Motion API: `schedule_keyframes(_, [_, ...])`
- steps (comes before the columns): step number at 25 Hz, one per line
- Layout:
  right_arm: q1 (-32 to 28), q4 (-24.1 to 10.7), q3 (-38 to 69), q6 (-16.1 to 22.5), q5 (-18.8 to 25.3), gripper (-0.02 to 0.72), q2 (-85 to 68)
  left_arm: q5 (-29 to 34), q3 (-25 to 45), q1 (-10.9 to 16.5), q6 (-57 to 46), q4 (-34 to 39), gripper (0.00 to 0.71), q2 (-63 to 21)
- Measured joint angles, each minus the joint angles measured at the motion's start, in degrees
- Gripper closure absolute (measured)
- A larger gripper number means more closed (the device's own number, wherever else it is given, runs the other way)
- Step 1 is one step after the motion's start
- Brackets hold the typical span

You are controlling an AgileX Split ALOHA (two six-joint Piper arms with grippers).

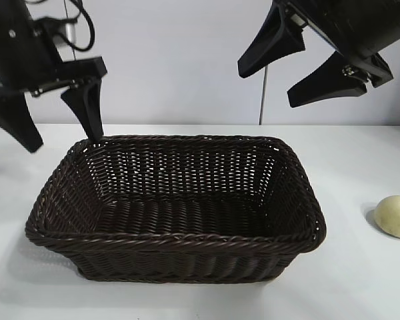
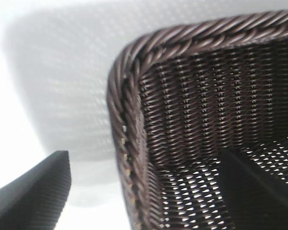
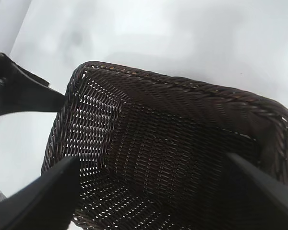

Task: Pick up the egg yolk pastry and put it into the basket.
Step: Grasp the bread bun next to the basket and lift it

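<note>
Upper left of the exterior frame: left gripper [image 1: 57, 127], black, pointing steeply down, fingers [image 1: 87, 110] spread wide and grasping nothing, one tip just above the basket's far left corner, the other out over the white surface [image 1: 187, 300] to the left. Same in the left wrist view: left gripper [image 2: 149, 191] straddling the braided rim, one finger [image 2: 36, 194] outside over the surface, the other inside over the weave.

Centre of the frame: basket [image 1: 177, 237], dark brown wicker, rectangular, flared sides, upright on the surface, nothing visible inside. Rim corner [image 2: 129, 76] close up in the left wrist view; most of the interior [image 3: 173, 153] visible in the right wrist view.

Upper right: right gripper [image 1: 297, 73], hanging well above the basket's far right corner, tilted down toward it, fingers [image 1: 270, 43] released and wide apart, holding nothing. In its own view, right gripper [image 3: 149, 196] with both fingers framing the basket's interior.

Far right edge, lower half: egg yolk pastry [image 1: 395, 216], pale yellow rounded lump, resting on the surface to the right of the basket, clear of its wall, apart from both grippers.
</note>
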Motion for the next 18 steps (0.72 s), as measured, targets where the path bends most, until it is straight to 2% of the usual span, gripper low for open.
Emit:
schedule_keyframes(5, [0.0, 0.0, 0.0, 0.0, 0.0, 0.126, 0.0, 1.4, -1.8, 0.1, -1.7, 9.0, 0.104, -0.1])
schedule_keyframes(7, [0.0, 0.0, 0.0, 0.0, 0.0, 0.126, 0.0, 1.8, -1.8, 0.9, -2.1, 11.1, 0.104, -0.1])
schedule_keyframes(9, [0.0, 0.0, 0.0, 0.0, 0.0, 0.126, 0.0, 2.0, -1.8, 2.8, -3.0, 12.1, 0.104, -0.1])
schedule_keyframes(15, [0.0, 0.0, 0.0, 0.0, 0.0, 0.126, 0.0, 2.7, -1.8, 12.4, -3.5, 13.7, 0.104, -0.1])
schedule_keyframes(18, [0.0, 0.0, 0.0, 0.0, 0.0, 0.126, 0.0, 3.9, -1.8, 14.7, -3.5, 13.8, 0.104, -0.2])
